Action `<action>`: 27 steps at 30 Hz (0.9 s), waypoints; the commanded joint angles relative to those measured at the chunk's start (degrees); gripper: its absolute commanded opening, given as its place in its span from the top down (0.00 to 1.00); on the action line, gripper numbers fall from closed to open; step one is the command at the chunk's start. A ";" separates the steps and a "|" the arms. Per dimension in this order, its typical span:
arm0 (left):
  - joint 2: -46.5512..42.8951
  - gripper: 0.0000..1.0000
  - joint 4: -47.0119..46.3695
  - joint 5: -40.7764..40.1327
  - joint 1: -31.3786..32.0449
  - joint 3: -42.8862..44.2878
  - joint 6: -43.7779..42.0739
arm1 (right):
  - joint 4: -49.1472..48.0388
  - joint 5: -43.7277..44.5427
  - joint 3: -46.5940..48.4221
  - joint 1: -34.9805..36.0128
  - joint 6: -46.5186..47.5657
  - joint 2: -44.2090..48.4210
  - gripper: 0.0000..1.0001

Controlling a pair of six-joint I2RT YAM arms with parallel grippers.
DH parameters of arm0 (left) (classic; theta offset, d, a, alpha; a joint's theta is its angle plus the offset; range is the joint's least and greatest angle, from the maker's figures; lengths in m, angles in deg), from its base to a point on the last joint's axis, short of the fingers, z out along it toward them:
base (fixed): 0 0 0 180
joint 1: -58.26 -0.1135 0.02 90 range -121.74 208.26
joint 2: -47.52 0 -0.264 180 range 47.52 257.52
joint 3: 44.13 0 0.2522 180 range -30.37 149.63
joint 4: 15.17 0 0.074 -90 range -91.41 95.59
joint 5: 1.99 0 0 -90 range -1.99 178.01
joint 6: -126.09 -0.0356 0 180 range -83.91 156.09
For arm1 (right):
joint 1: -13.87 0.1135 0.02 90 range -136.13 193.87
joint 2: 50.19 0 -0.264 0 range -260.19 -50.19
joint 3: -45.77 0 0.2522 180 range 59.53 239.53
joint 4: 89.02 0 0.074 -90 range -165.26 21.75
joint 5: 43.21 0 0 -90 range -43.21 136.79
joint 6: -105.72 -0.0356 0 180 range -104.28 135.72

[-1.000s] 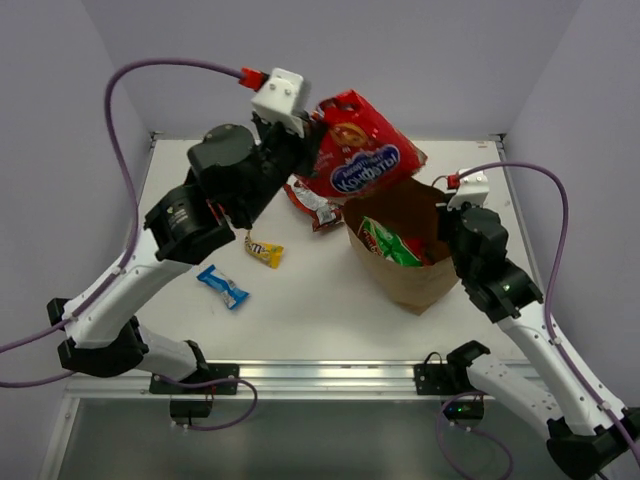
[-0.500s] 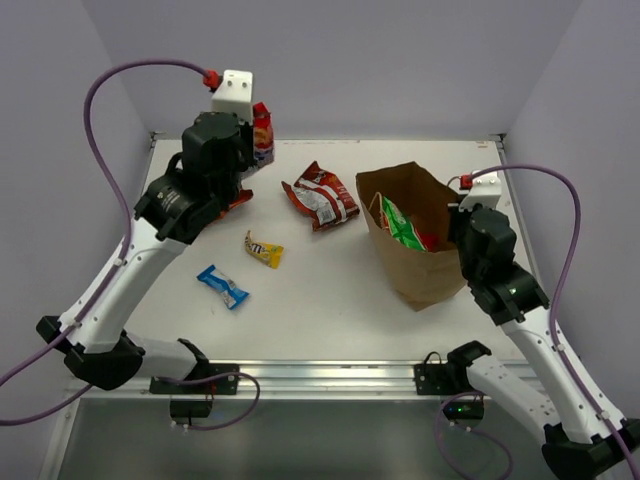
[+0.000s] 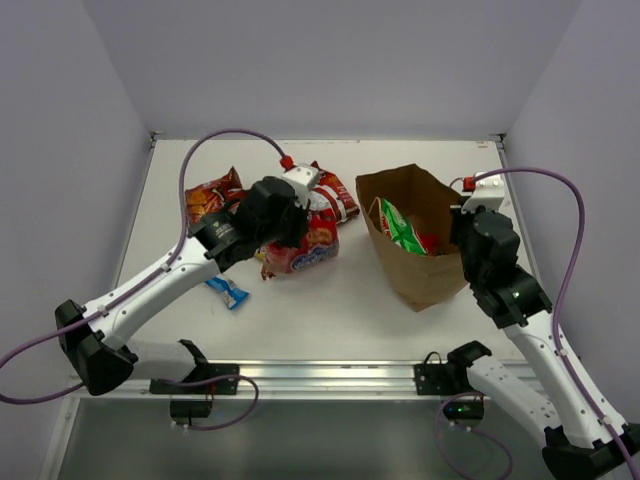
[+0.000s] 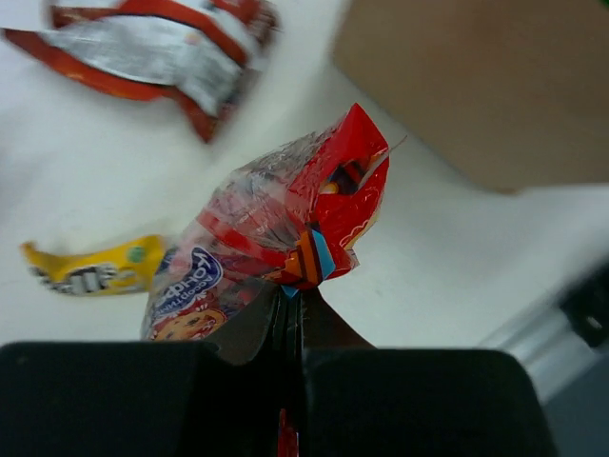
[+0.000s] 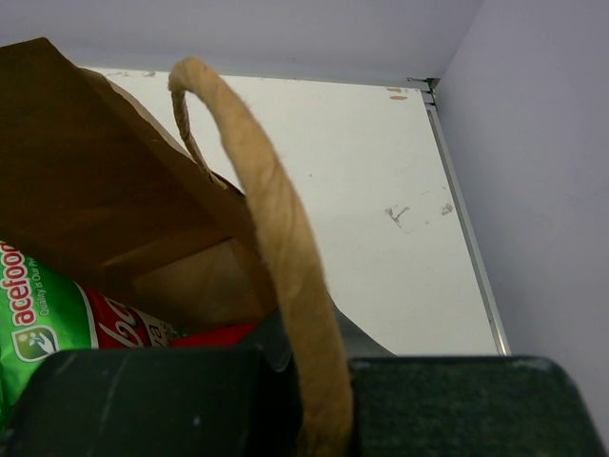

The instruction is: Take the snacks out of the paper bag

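Our left hand [image 4: 290, 303] is clamped shut on the crimped end of a red snack bag [image 4: 285, 209] with a blue logo, the fingers pressed so close that only the foil shows between them. From the top view this bag hangs over the middle of the worktop [image 3: 330, 310], well left of the paper bag [image 3: 425, 275]; we cannot tell whether its lower end touches the surface. The yellow candy pack [image 4: 90, 268] lies just beside that lower end. Behind the left wrist lies a red-and-silver packet [image 3: 335, 195], crumpled and flat, and farther left, near the back of the worktop, an orange-red chip bag [image 3: 213, 195]. The blue bar [image 3: 228, 292] lies at the near side, partly under the left arm. The paper bag stands upright at the right with its mouth open, and a green packet [image 3: 400, 228] sticks up inside it against a red packet [image 5: 209, 335] — both inside the bag. Our right hand [image 5: 314, 371] is at the bag's right rim, closed on the paper where the twisted handle [image 5: 276, 238] is fixed; the handle arches up in front of the wrist camera and runs down between the fingers.
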 commanded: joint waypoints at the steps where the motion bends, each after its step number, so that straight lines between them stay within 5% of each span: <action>1: -6.71 1.00 -8.11 16.69 6.74 2.45 7.02 | -4.23 0.81 1.03 -0.17 -0.36 0.71 1.00; 4: -7.41 1.00 -7.75 22.53 6.92 0.43 8.70 | -4.31 0.90 1.12 -0.26 -0.44 0.01 1.00; 13: 4.59 1.00 -12.31 16.59 3.14 -10.98 3.61 | -5.45 -0.24 0.94 -0.17 -0.27 -0.35 1.00; 19: 14.53 0.62 -21.20 9.99 2.44 -14.08 -1.67 | -7.47 -2.44 0.85 -0.26 2.19 0.71 1.00; 23: 16.05 0.20 -18.49 5.16 2.35 -9.87 -2.20 | -8.79 -2.97 1.73 -0.26 4.91 0.10 1.00; 27: 12.98 0.03 -13.65 -3.53 2.26 -5.74 0.07 | -12.57 -1.92 2.61 -0.17 9.12 -1.13 1.00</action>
